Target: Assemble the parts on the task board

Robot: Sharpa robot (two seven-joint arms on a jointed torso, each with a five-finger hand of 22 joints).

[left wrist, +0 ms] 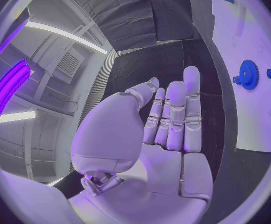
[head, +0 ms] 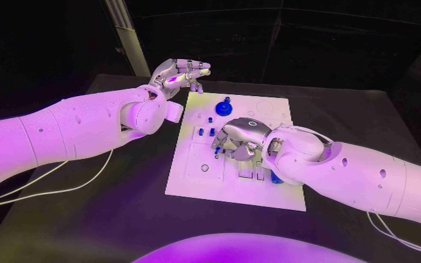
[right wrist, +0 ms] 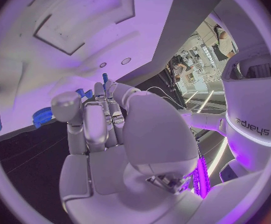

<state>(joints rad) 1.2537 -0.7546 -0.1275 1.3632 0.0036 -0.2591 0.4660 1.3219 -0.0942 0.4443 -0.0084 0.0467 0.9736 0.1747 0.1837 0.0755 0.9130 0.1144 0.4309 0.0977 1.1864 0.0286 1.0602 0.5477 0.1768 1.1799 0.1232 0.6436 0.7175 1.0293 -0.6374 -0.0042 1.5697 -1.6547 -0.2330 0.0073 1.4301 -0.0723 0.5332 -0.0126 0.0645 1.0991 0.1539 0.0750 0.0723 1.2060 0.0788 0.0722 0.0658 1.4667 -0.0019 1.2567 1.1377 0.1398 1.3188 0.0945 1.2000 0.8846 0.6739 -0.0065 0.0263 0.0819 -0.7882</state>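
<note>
Nearest to me, my right hand [head: 243,136] lies over the middle of the board [head: 198,175], palm down, fingers curled toward the surface among the small blue parts. From the right wrist view my fingers [right wrist: 101,119] are drawn close together with their tips at a short blue peg [right wrist: 104,77], but I cannot tell whether I actually grip it or only touch it. Just beside my wrist, at the board's near right side, lies a blue rod [head: 275,178], partly hidden under my arm. Small blue pegs [head: 201,132] stand upright in the board to the left of my hand, near its middle. Farther along, toward the board's far end, stands the blue gear [head: 224,108] with its knob on top; the left wrist view shows the same gear [left wrist: 249,74] flat against the white plate with a small blue piece just beside it. Farthest off, my left hand [head: 180,75] hangs above the table [head: 105,214] past the board's far left corner, apart from everything. Its fingers [left wrist: 173,117] lie partly curled and side by side, relaxed, with nothing in them.
</note>
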